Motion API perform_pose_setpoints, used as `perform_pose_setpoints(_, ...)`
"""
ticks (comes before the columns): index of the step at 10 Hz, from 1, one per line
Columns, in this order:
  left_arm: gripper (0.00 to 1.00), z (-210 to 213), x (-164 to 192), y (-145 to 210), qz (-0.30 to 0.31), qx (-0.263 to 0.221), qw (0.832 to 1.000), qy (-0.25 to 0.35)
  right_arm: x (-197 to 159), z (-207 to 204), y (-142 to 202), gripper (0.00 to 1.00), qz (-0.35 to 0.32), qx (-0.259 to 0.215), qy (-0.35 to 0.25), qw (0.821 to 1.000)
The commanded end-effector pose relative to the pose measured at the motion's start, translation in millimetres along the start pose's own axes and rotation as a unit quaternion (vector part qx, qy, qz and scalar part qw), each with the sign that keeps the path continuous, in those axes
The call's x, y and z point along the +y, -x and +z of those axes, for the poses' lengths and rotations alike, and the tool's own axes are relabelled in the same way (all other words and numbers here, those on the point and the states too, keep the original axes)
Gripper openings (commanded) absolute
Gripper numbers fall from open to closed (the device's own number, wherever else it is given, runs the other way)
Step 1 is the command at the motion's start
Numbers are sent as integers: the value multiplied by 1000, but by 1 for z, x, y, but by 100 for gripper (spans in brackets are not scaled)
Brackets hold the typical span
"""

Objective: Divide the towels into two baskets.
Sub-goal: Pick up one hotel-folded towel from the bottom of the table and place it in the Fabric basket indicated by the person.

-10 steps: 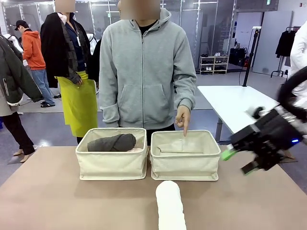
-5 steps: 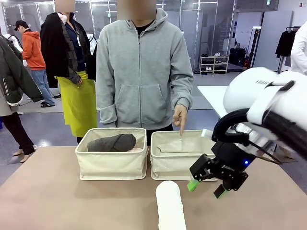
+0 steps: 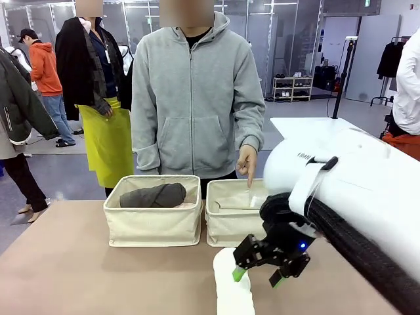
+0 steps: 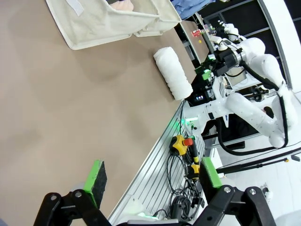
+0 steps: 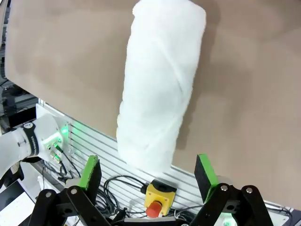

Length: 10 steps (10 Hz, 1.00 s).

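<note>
We see even, bright indoor light from overhead, with no hard glare on the table [image 3: 98, 275]. Under the right gripper [image 3: 257, 271] the white towel [image 5: 160, 89] is nearly washed out, its weave faint, and it casts a soft shadow on the side away from the fingers. The right arm's white shell beside that gripper is blurred. Both wrist views bend lines near their edges. Beyond the left gripper [image 4: 150, 176] the far background is mostly bright and less sharp.
</note>
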<state>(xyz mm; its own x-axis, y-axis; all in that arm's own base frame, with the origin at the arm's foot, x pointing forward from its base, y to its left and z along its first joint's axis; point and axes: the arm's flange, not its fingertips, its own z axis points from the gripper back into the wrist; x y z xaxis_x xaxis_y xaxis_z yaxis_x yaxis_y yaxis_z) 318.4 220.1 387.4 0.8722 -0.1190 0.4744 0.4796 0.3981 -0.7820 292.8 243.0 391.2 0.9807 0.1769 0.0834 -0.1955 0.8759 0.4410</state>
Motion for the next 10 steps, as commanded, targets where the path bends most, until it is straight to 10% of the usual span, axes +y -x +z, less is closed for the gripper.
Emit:
perform_pose_setpoints(1, 100, 4, -3, 1, 0, 2, 1000, -2, 10, -29, -22, 100, -20, -8, 5, 1000)
perform_pose_setpoints(10, 100, 4, -3, 1, 0, 2, 1000, -2, 21, -80, -52, 100, -23, -5, 61, 998)
